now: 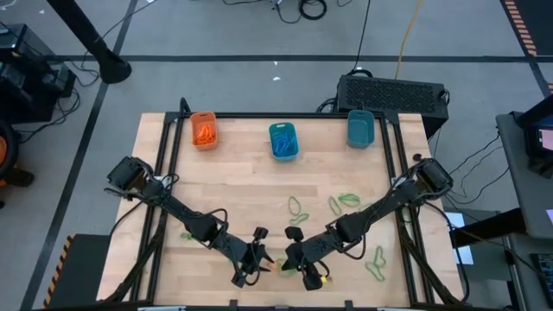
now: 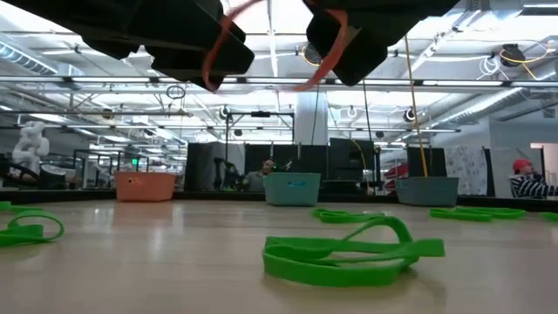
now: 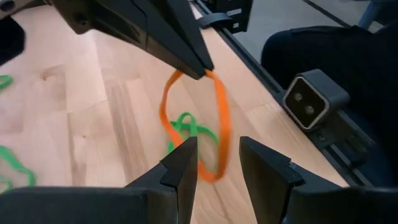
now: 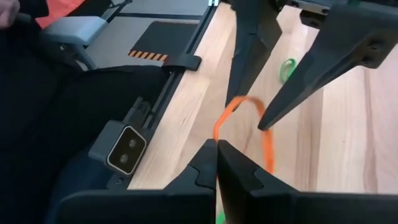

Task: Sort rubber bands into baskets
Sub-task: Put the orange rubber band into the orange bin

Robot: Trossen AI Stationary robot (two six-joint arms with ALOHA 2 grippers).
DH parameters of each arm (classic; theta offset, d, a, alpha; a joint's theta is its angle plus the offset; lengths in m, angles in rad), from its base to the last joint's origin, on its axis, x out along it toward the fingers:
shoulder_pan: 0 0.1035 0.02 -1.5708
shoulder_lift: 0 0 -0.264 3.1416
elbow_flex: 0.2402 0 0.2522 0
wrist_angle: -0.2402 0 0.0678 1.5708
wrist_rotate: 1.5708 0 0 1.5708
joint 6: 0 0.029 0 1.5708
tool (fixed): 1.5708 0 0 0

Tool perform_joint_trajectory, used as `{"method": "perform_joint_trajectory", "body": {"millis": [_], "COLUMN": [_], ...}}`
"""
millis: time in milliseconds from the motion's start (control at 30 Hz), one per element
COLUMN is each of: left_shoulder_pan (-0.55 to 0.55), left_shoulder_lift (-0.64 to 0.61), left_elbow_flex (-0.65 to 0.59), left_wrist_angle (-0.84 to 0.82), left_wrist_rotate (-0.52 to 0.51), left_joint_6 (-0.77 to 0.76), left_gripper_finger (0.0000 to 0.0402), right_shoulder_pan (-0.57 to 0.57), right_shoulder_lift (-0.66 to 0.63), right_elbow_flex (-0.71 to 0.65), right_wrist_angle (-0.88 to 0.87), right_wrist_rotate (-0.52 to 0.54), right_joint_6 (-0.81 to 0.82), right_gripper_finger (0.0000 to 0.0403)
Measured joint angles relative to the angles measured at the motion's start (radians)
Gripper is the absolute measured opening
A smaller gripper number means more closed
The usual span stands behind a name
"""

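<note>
- Right end effector is clenched on an orange band, pinching it at the fingertips, above the desk's front edge.
- Left end effector is released — its fingers stand apart with the lower part of the same orange band hanging between them; whether a finger touches the band I cannot tell.
- Both end effectors meet tip to tip near the desk's front edge, the band hanging slack from the right one and off the wood.
- Green bands lie loose on the desk — several right of centre, one flat just under the end effectors.
- Orange basket sits at the desk's back edge, left of centre, with orange bands inside.
- Middle basket, teal, sits at the back centre, holding blue bands.
- Third basket, teal, sits at the back edge further right.
</note>
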Motion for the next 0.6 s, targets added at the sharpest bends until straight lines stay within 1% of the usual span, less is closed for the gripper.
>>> {"method": "perform_joint_trajectory", "body": {"millis": [100, 233, 300, 400, 500, 533, 600], "left_shoulder_pan": [0.0, 0.0, 0.0, 0.0, -0.003, -0.005, -0.007], "left_shoulder_lift": [0.0, 0.0, 0.0, 0.0, 0.0, 0.0, 0.0], "left_elbow_flex": [0.0, 0.0, 0.0, 0.0, 0.0, 0.0, 0.0], "left_wrist_angle": [0.0, 0.0, -0.001, -0.006, -0.022, -0.026, -0.026], "left_wrist_rotate": [-0.029, -0.034, -0.034, -0.034, -0.035, -0.037, -0.037], "left_joint_6": [0.0, 0.001, 0.001, 0.007, 0.046, 0.055, 0.06], "left_gripper_finger": [0.0128, 0.0127, 0.0119, 0.0081, 0.002, 0.0012, 0.0007], "right_shoulder_pan": [-0.008, -0.015, -0.018, -0.018, -0.018, -0.018, -0.019], "right_shoulder_lift": [0.0, 0.0, 0.0, 0.0, 0.0, 0.0, 0.0], "right_elbow_flex": [0.0, 0.0, 0.0, 0.0, 0.0, 0.0, 0.0], "right_wrist_angle": [0.0, 0.0, 0.0, -0.001, -0.002, -0.002, -0.007], "right_wrist_rotate": [0.0, 0.0, 0.0, 0.0, 0.001, 0.001, 0.002], "right_joint_6": [0.011, 0.011, 0.011, 0.012, 0.011, 0.011, 0.011], "right_gripper_finger": [0.0, 0.0, 0.0, 0.0, 0.0, 0.0002, 0.0009]}}
